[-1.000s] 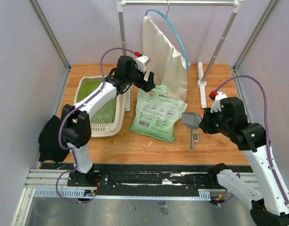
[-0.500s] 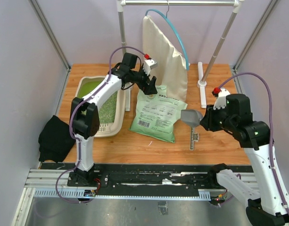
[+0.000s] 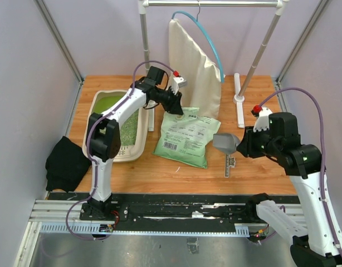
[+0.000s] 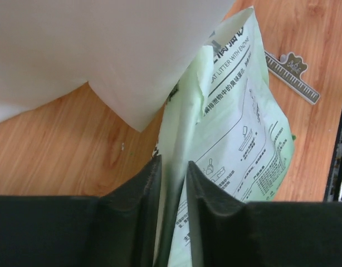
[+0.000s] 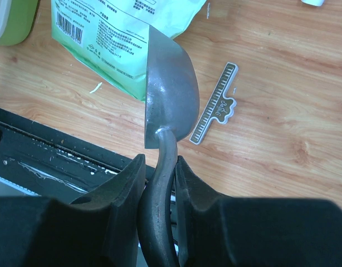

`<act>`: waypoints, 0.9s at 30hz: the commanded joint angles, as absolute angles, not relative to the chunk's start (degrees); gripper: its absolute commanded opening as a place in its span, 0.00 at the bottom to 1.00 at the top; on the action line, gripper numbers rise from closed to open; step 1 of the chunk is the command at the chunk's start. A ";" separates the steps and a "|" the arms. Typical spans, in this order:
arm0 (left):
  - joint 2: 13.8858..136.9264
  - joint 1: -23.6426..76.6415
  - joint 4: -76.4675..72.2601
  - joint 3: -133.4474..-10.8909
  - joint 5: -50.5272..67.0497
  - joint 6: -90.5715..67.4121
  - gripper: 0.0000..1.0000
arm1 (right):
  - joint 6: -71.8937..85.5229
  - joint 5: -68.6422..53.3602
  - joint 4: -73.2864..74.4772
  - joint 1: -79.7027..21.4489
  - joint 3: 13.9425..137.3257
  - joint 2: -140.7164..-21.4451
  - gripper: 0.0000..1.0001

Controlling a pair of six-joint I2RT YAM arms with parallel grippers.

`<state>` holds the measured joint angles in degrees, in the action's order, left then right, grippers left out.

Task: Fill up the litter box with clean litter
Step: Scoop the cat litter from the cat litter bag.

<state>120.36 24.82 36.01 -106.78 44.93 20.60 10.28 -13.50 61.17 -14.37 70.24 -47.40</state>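
The beige litter box (image 3: pixel 130 155) with a lime-green inside stands at the left of the table, with clean litter (image 3: pixel 126 132) as speckled granules in its near half. A green printed bag (image 3: pixel 187 136) stands beside it. My left gripper (image 3: pixel 175 108) is at the bag's far top corner. In the left wrist view its jaws (image 4: pixel 174 164) are shut on the folded top edge of the bag (image 4: pixel 243 139). My right gripper (image 3: pixel 243 146) hovers right of the bag, shut (image 5: pixel 160 161) on the handle of a grey metal scoop (image 5: pixel 171 94), whose bowl looks empty.
A cream cloth (image 3: pixel 193 61) hangs from a blue hanger on a white rail just behind the bag. The rail's white foot (image 3: pixel 239 100) stands at the back right. A small ruler-shaped tag (image 3: pixel 230 164) lies under the scoop. A black cloth (image 3: pixel 65 164) lies at the left edge.
My left gripper has swung right and down to the bag's top corner and narrowed from wide open onto the bag's edge. The right arm with the scoop has barely shifted.
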 commanded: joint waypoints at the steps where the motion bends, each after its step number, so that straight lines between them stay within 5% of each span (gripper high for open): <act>1: 114.24 24.52 35.41 -105.00 44.43 20.78 0.19 | 10.90 -14.57 61.51 -13.64 73.71 -46.59 0.01; 6: 108.87 24.60 34.83 -101.68 44.31 20.48 0.01 | 11.91 -14.56 62.09 -13.69 75.09 -45.46 0.01; 27: 52.73 27.81 5.31 -49.44 44.11 19.69 0.00 | 17.48 -30.73 72.81 -13.67 94.02 -50.74 0.01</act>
<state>57.17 26.94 16.27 -53.54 43.05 18.98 15.64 -25.50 71.22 -14.35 93.10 -49.23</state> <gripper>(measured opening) 0.037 0.260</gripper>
